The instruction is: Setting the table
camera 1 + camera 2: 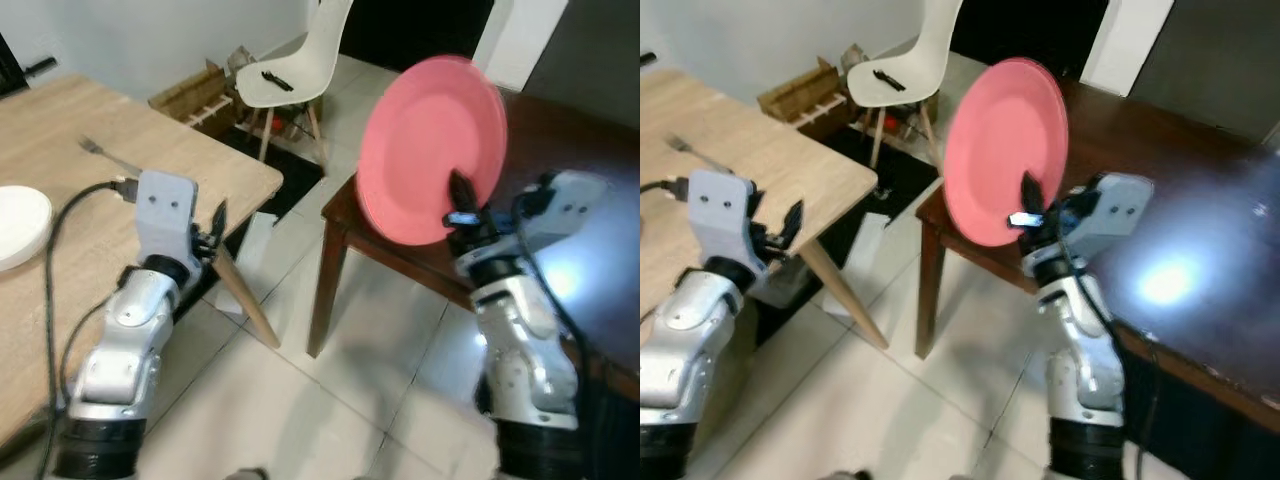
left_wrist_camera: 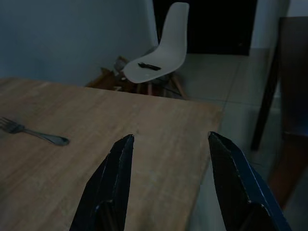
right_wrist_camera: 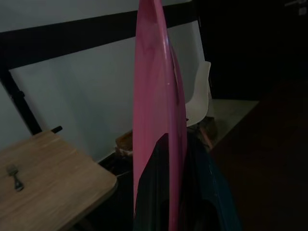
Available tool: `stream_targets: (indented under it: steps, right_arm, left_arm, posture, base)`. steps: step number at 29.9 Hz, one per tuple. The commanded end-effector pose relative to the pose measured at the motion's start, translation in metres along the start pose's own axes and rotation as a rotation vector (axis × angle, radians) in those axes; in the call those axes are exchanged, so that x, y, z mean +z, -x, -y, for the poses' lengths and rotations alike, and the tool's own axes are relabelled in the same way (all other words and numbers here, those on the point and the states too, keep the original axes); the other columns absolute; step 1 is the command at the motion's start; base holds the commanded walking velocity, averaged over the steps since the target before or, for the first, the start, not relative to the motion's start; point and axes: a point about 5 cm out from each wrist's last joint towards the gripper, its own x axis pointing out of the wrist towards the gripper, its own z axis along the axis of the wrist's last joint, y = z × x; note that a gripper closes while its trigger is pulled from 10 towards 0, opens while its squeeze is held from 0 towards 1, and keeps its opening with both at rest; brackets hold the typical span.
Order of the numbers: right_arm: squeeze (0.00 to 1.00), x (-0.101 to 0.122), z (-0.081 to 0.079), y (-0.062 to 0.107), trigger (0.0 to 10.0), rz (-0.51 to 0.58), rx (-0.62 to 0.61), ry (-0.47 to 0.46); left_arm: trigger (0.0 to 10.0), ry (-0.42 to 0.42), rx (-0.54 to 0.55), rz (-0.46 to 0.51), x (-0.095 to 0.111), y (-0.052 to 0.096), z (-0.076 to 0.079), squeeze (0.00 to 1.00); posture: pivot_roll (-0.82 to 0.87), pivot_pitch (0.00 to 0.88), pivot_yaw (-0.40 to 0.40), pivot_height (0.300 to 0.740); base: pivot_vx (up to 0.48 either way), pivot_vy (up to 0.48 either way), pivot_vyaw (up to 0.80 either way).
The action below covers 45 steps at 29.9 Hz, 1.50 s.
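My right gripper [image 1: 458,198] is shut on the lower rim of a pink plate [image 1: 428,150], held almost upright above the corner of the dark wooden table [image 1: 590,150]. In the right wrist view the pink plate [image 3: 153,110] stands edge-on between the black fingers [image 3: 156,192]. The left gripper [image 1: 214,228] is open and holds nothing, hovering near the corner of the light wooden table [image 1: 150,170]. A fork [image 1: 105,155] lies on that table, seen too as the fork [image 2: 33,134]. A white bowl [image 1: 18,225] rests at its left edge.
A white chair [image 1: 300,60] with a small dark object on its seat stands behind the gap between the two tables. A wooden crate [image 1: 195,95] sits on the floor beside it. Pale tiled floor [image 1: 330,400] runs between the tables.
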Motion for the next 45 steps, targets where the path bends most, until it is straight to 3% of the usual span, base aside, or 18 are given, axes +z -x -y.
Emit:
stream_targets:
  steps: [1, 7, 22, 31, 45]
  right_arm:
    - [0.00, -0.0002, 0.0046, 0.0016, 10.0, 0.005, -0.020, 0.006]
    - [0.00, 0.0005, 0.0049, 0.0012, 10.0, 0.007, -0.020, 0.011]
    - [0.00, 0.0012, 0.0056, 0.0006, 10.0, 0.012, -0.017, 0.014]
    - [0.00, 0.0019, 0.0057, 0.0011, 10.0, 0.011, -0.006, 0.015]
    - [0.00, 0.0057, 0.0070, 0.0005, 10.0, 0.016, 0.008, 0.014]
  left_arm:
    - [10.0, -0.009, -0.004, -0.013, -0.0042, 0.0008, 0.0010, 0.00]
    - [10.0, -0.024, 0.003, -0.012, -0.0047, 0.0006, -0.0003, 0.00]
    - [10.0, -0.016, -0.001, -0.015, -0.0057, 0.0007, 0.0021, 0.00]
    - [10.0, 0.032, -0.037, 0.015, -0.0005, 0.0037, 0.0078, 0.00]
    - [10.0, 0.041, -0.040, 0.022, 0.0027, 0.0041, 0.0082, 0.00]
  posture:
    - [-0.07, 0.021, 0.047, 0.740]
    - [-0.07, 0.021, 0.047, 0.740]
    - [-0.07, 0.014, 0.043, 0.740]
    - [-0.07, 0.023, 0.043, 0.740]
    - [-0.07, 0.030, 0.041, 0.740]
  base:
    - [0.431, 0.000, 0.00]
    - [0.464, 0.000, 0.00]
    - [0.472, 0.000, 0.54]
    - [0.000, 0.000, 0.79]
    - [0.000, 0.000, 0.79]
